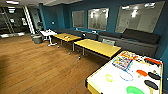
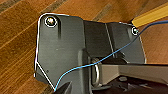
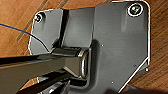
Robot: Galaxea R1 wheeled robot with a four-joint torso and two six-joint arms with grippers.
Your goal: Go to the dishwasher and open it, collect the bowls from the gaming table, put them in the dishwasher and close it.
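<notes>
Robot was at the collect-bowls step, pulled up near the gaming table [image 1: 100, 80]. Larger green bowl [image 1: 134, 90] sat at the table's near edge; smaller yellow-green bowl [image 1: 109, 77] further in, beside a blue ring [image 1: 126, 75]. Board-game box [image 1: 122, 62] and paddles [image 1: 151, 84] shared the white top. Dishwasher wasn't visible from here. Wrist cams faced wood floor [image 2: 20, 30]; couldn't tell whether either gripper's fingers were spread or pressed together. Judgement: next needs closing in on the table and an arm reaching the nearer green bowl, clear of the paddles.
</notes>
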